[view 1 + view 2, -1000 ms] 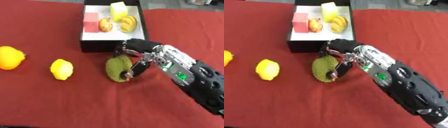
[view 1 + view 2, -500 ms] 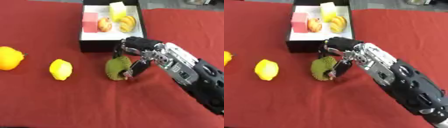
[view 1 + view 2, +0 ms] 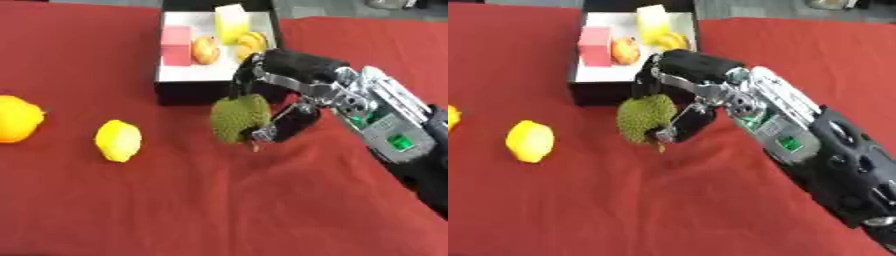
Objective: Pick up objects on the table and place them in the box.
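Worktop: red cloth. Box: black walls, white floor. Box contents: pink block, pale yellow block. Spiky fruit: green. Lemon: yellow. Right hand: black and silver.

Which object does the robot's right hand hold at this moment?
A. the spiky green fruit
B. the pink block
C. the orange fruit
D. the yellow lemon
A: the right hand has fingers and thumb curled round the spiky green fruit, just in front of the black box.
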Tool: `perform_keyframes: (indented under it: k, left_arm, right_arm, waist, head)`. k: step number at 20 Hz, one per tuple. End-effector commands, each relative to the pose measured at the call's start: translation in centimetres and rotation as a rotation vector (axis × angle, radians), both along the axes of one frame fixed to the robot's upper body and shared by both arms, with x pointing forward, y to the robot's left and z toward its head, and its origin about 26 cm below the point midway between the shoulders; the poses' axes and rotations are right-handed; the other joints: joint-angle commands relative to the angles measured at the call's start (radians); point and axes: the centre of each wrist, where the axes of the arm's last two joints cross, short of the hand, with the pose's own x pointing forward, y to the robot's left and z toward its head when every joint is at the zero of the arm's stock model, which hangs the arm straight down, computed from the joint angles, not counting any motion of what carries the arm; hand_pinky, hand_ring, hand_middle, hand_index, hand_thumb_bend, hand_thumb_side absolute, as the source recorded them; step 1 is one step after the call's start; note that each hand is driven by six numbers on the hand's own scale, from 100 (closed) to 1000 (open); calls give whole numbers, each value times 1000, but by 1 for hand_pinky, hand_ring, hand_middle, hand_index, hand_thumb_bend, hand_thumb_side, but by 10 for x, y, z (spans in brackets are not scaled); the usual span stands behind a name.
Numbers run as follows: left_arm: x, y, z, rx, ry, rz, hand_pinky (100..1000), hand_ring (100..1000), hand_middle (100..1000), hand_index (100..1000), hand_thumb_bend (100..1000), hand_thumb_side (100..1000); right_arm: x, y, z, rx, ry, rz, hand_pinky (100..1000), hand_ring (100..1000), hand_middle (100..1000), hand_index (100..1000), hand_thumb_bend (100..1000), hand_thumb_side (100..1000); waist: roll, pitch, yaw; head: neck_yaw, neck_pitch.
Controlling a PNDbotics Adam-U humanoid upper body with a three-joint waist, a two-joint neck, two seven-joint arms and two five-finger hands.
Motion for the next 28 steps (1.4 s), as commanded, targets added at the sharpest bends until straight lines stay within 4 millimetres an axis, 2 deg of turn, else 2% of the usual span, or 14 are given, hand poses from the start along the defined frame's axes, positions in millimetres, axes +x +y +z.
perform_keyframes:
  k: [1, 5, 8, 10, 13, 17, 21, 25, 28]
  left_arm:
    - [-6, 7, 16, 25, -41, 18, 765, 868, 793, 821, 559, 632]
    - [-6, 7, 18, 25, -46, 19, 765, 868, 793, 821, 559, 631]
    - [-6, 6, 18, 24, -47, 16, 766, 868, 793, 821, 560, 630]
    - [-6, 4, 20, 23, -53, 11, 766, 869, 793, 821, 561, 629]
    - [-5, -1, 25, 28, -69, -6, 766, 869, 794, 821, 562, 629]
    - [-5, -9, 33, 34, -87, -31, 767, 869, 795, 822, 562, 628]
    - [-4, -15, 38, 31, -106, -52, 767, 869, 795, 821, 561, 628]
    - [-3, -18, 40, 28, -110, -61, 767, 869, 794, 821, 561, 629]
    - [-3, -17, 39, 25, -108, -58, 767, 868, 794, 821, 562, 629]
  right_arm:
    - [-15, -5, 29, 29, -76, 6, 740, 653, 477, 625, 383, 100]
    - [-24, -9, 59, 89, -151, -5, 743, 651, 472, 622, 402, 100]
    - [-20, -10, 81, 126, -198, -34, 747, 653, 474, 624, 409, 100]
    - [-6, -9, 93, 143, -218, -74, 750, 656, 477, 627, 410, 100]
    - [32, -9, 100, 153, -225, -157, 752, 659, 482, 630, 412, 100]
    - [84, -13, 98, 196, -207, -251, 754, 662, 480, 635, 388, 100]
    - [121, -14, 84, 187, -212, -312, 755, 665, 490, 636, 411, 100]
    - [147, -24, 61, 154, -213, -387, 754, 667, 494, 639, 413, 100]
    - [156, -31, 51, 147, -223, -412, 754, 669, 498, 643, 412, 100]
  waist:
    - [8, -31, -1]
    - [8, -31, 1]
    - [6, -30, 6]
    - [4, -28, 12]
    - [0, -23, 27]
    - [-5, -11, 47]
    - [-11, 1, 67]
    - [-15, 10, 82]
    - [-16, 12, 84]
  head:
    - [-1, -12]
    - [-1, -11]
    - [-5, -14]
    - [-8, -16]
    - [-19, -25]
    - [-34, -38]
    - [-47, -49]
    - [-57, -55]
    - [-58, -56]
